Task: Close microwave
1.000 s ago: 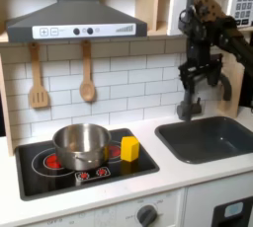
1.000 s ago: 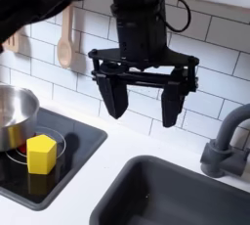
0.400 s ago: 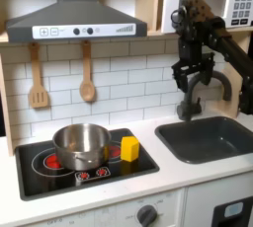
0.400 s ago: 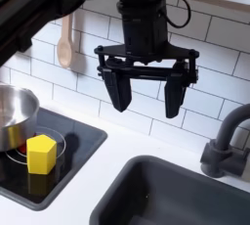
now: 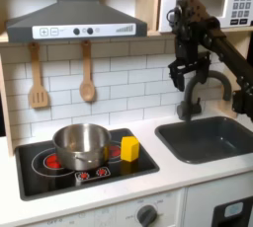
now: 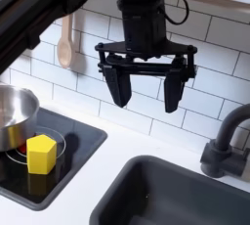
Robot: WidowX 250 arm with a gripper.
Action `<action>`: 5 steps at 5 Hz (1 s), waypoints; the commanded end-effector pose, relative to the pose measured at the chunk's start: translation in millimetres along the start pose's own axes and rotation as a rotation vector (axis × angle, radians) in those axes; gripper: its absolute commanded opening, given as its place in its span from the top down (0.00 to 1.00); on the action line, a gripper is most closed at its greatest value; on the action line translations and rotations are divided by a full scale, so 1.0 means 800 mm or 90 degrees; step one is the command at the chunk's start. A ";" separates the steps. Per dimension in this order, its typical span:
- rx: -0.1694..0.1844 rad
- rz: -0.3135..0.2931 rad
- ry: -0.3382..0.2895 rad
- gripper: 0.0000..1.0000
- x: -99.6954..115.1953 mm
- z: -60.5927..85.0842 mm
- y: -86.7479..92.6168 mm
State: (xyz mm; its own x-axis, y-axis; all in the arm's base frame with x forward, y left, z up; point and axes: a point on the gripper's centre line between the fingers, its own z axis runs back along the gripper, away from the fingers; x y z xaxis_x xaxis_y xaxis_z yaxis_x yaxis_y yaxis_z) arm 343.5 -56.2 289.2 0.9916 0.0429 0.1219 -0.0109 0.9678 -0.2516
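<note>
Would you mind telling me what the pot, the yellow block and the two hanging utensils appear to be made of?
The pot looks like polished metal, since its wall shows bright reflections. The yellow block looks like painted wood or plastic: flat, matte, evenly coloured faces. The spatula and spoon look like unpainted light wood, matte tan, though no grain is clear at this resolution.

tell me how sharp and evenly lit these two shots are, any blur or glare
In the first exterior view the light is soft and even, but the picture is coarse: the microwave keypad digits are unreadable and the gripper looks smeared. In the second exterior view the gripper is crisper against the tiles, the arm above is very dark, and the pot shows mild glare.
</note>
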 end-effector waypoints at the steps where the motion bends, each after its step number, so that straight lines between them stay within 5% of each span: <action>1: -0.001 0.001 0.005 0.00 0.009 -0.003 0.000; 5: -0.003 -0.004 0.005 0.00 0.014 -0.003 -0.002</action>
State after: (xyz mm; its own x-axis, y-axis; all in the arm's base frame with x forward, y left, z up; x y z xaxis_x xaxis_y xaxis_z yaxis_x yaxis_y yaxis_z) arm 357.3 -56.1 285.7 0.9937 0.0364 0.1061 -0.0082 0.9671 -0.2541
